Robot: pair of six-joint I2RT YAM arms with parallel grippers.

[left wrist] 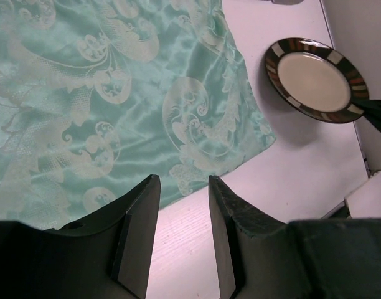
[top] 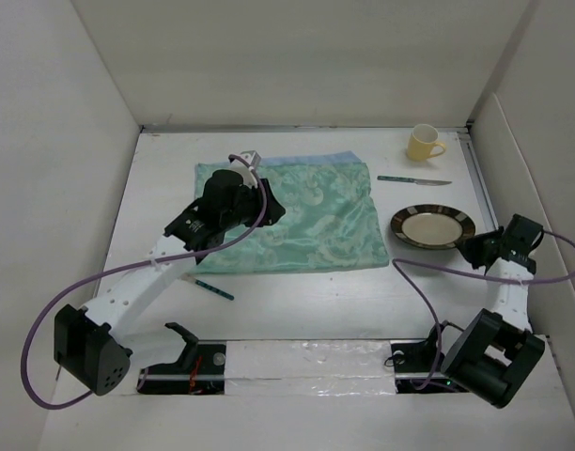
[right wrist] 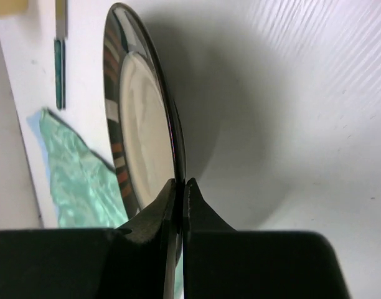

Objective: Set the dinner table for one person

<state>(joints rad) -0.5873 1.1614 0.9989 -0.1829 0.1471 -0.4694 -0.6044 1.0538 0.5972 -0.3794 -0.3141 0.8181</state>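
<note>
Large flat matte white counter [top: 297, 301], squarish, filling the middle of the top view; both arm bases stand at its near edge.

Containers. A round ceramic plate with a dark striped rim and cream centre [top: 433, 227] is held up over the right side of the counter, just beside the cloth's right edge but apart from it; its cream centre shows bare. A pale yellow ceramic mug [top: 424, 143] stands upright near the far right corner with its handle to the right; its inside is too small to read. A table knife with a teal handle [top: 414, 179] lies flat between mug and plate.

Arms. The right arm bends up from its base along the right wall. The right hand [right wrist: 180, 184] is closed on the plate's near right rim, one finger above and one below. The left arm reaches diagonally from the near left base over the left half of a mint-green patterned cloth placemat [top: 316, 221]. The left hand [left wrist: 183, 180] hangs above the cloth's middle, jaws parted and holding nothing.

Surface and room. The placemat lies flat at the counter's centre. A slim teal utensil [top: 214, 289], kind unclear, lies just off its near left corner. White panels [top: 297, 56] wall the counter on the left, right and far sides.
</note>
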